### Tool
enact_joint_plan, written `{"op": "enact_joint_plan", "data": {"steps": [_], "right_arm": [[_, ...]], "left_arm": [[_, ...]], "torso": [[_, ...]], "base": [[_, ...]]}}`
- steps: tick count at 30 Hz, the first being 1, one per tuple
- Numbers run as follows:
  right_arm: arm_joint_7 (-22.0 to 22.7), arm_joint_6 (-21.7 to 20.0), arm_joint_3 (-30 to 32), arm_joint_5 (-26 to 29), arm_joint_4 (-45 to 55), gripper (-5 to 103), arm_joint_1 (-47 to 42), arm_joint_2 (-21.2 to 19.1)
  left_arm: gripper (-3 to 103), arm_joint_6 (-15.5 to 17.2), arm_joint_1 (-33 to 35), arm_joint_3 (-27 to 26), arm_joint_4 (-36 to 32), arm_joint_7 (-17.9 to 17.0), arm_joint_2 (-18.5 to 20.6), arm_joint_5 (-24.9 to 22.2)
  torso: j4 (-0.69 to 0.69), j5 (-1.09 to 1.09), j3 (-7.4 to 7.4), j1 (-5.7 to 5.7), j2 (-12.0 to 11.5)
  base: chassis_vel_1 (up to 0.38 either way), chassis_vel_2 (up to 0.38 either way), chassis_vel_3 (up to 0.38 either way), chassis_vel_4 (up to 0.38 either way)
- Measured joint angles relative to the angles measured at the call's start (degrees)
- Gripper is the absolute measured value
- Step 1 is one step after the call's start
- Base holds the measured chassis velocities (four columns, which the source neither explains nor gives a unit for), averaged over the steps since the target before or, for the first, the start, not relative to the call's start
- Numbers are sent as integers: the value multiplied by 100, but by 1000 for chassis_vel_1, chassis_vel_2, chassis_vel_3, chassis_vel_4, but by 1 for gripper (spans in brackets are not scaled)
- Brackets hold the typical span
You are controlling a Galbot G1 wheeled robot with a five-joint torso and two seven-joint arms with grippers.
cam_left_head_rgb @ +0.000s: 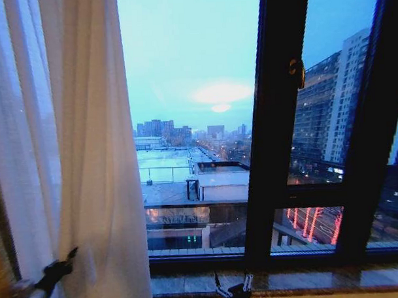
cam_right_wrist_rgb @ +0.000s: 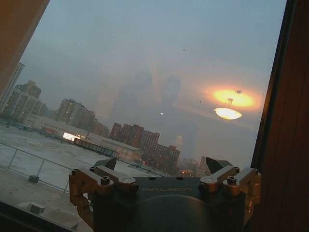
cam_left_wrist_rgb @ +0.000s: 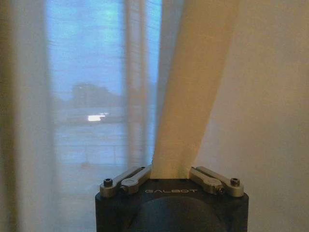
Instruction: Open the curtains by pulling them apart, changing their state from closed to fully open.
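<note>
Beside the dark-framed window (cam_left_head_rgb: 276, 120), sheer pleated curtains (cam_left_head_rgb: 68, 147) hang bunched; left gripper (cam_left_wrist_rgb: 171, 171) pinches one fold, right gripper (cam_left_head_rgb: 234, 288) spread above the stone sill (cam_left_head_rgb: 334, 280).

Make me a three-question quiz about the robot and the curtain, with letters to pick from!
1. Where is the curtain?
A. On the robot's left
B. Across the middle pane
C. On the right

2. What colour is it?
A. Red
B. White
C. Green

3. What is the left gripper doing?
A. Hanging open in the air
B. Pinching a curtain fold
C. Resting on the sill

Answers:
1 A, the fabric is bunched at the left of the head view, with the window bare beside it.
2 B, the sheer folds look white.
3 B, the left wrist view shows a fold running down between its fingers.
The right gripper is open, facing the glass and holding nothing.
</note>
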Motion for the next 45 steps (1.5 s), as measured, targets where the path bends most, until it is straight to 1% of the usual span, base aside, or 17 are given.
{"op": "enact_joint_plan", "data": {"steps": [2, 7, 10, 13, 22, 26, 28, 31, 32, 34, 36, 37, 39, 40, 42, 43, 45], "right_arm": [[-2, 0, -10, 8, -18, 100, 30, 0], [-2, 0, -15, 29, -44, 100, 72, 0], [-3, -1, -15, 100, -69, 100, 116, 0], [-4, -4, -15, 139, -89, 100, 144, 0], [-5, -9, -12, 164, -130, 100, 184, 0], [-5, -12, -25, 166, -163, 100, 219, 0], [-5, -13, -26, 167, -167, 100, 223, 0], [-5, -13, -16, 184, -177, 100, 231, 0], [-5, -13, -16, 184, -177, 100, 231, 0], [-5, -13, 1, 201, -178, 100, 230, 0], [-5, -13, 15, 238, -177, 100, 226, 0], [-5, -13, 15, 238, -177, 100, 226, 0], [-5, -12, 17, 264, -171, 100, 217, 0], [-5, -12, 17, 264, -171, 100, 217, 0], [-5, -9, 13, 270, -162, 100, 210, 0], [-7, -7, 4, 270, -151, 100, 204, 2], [-5, -5, 5, 271, -142, 100, 192, -1]], "left_arm": [[0, -21, 84, -204, 129, 3, 183, -155], [0, -101, 211, -520, 387, 3, 370, -400], [0, -294, 385, -893, 797, -28, 517, -662], [0, -366, 452, -1125, 1056, -125, 573, -810], [0, -477, 436, -1355, 1540, -387, 715, -1076], [0, -478, 265, -1360, 1678, -795, 775, -1079], [0, -475, 223, -1349, 1695, -896, 782, -1063], [0, -346, -2, -1315, 1805, -1499, 825, -942], [0, -346, -2, -1315, 1805, -1499, 825, -942], [0, -290, -91, -1313, 1913, -1851, 889, -908], [0, -287, -138, -1316, 2114, -2042, 1026, -901], [0, -287, -138, -1316, 2114, -2042, 1026, -901], [0, -320, -136, -1316, 2400, -2010, 1279, -994], [0, -320, -136, -1316, 2400, -2010, 1279, -994], [0, -333, -105, -1297, 2591, -1855, 1491, -1126], [0, -350, -97, -1260, 2662, -1755, 1572, -1170], [0, -363, -98, -1222, 2744, -1664, 1683, -1222]], "torso": [[-1, 0, 0, 0, 0], [-2, 0, 0, 1, 0], [0, 1, 0, 0, 0], [0, 1, 0, 0, 0], [-1, -1, 0, 1, 0], [0, -1, 0, 0, 0], [0, -1, 0, 1, 0], [-3, 0, 0, 1, 0], [-3, 0, 0, 1, 0], [-3, 1, 1, 1, 0], [-2, 1, 0, 0, 0], [-2, 1, 0, 0, 0], [1, 0, 1, 1, 0], [1, 0, 1, 1, 0], [2, 0, 1, 1, 0], [-4, -4, 0, 1, 0], [-4, -3, 1, 1, 0]], "base": [[0, 0, 0, 0], [0, 0, 0, 0], [0, 0, 0, 0], [0, 0, 0, 0], [0, 0, 0, 0], [0, 0, 0, 0], [0, 0, 0, 0], [0, 0, 0, 0], [0, 0, 0, 0], [0, 0, 0, 0], [0, 0, 0, 0], [0, 0, 0, 0], [0, 0, 0, 0], [0, 0, 0, 0], [0, 0, 0, 0], [0, 0, 0, 0], [0, 0, 0, 0]]}}
